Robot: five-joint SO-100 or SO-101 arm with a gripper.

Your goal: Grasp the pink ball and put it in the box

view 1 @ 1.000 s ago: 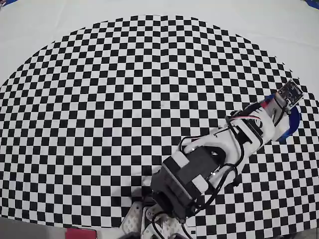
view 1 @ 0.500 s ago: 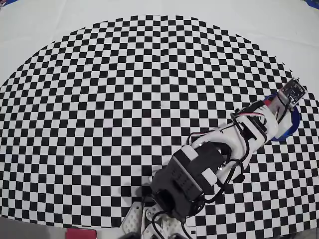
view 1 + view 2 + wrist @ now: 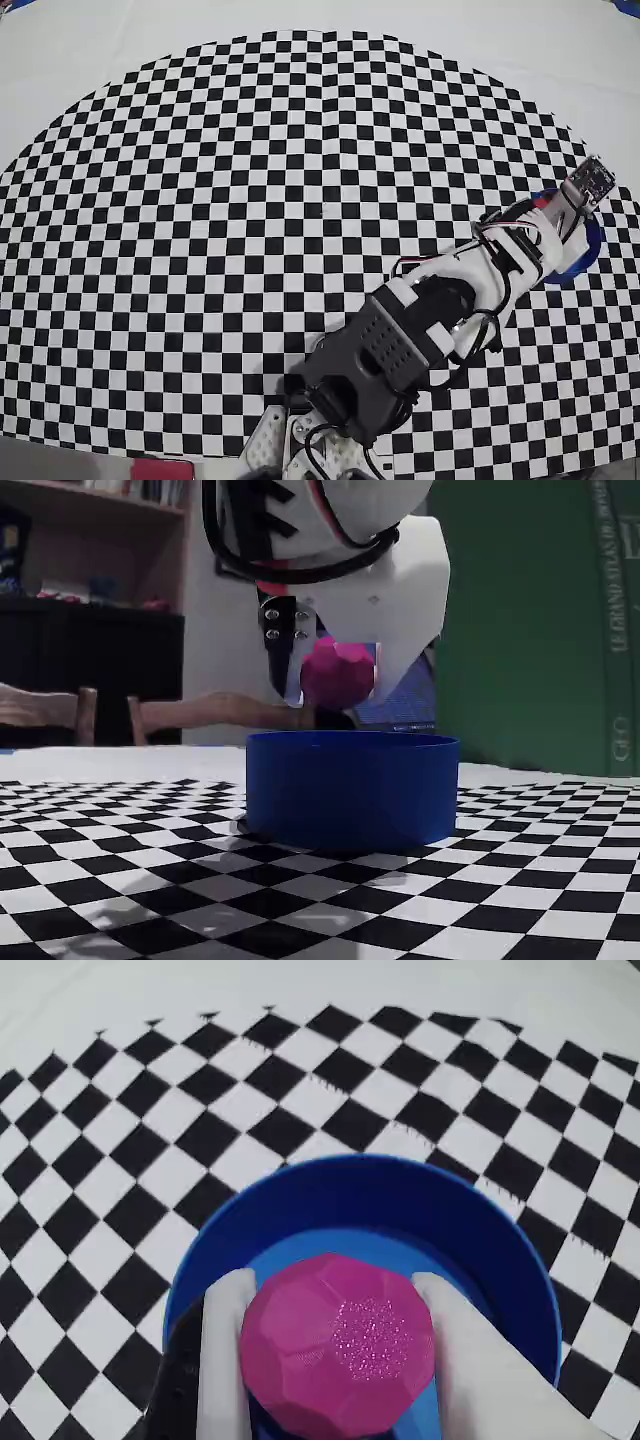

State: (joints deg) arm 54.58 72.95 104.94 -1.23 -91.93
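The pink ball (image 3: 338, 1345) is a faceted magenta sphere held between my two white fingers (image 3: 228, 1360). My gripper (image 3: 335, 1360) is shut on it, directly over the blue box (image 3: 380, 1192). In the fixed view the pink ball (image 3: 338, 674) hangs just above the rim of the box (image 3: 350, 788), with my gripper (image 3: 336, 685) around it. In the overhead view the arm covers most of the box (image 3: 588, 245), only a blue arc shows, and the ball is hidden under the gripper (image 3: 572, 222).
The box stands on a black-and-white checkered mat (image 3: 250, 200) near its right edge in the overhead view. The arm's base (image 3: 330, 440) sits at the mat's bottom edge. White table (image 3: 100, 60) surrounds the mat.
The arm has stretched a little further right over the box, and its upper link has tilted down. The gripper stays shut on the ball.
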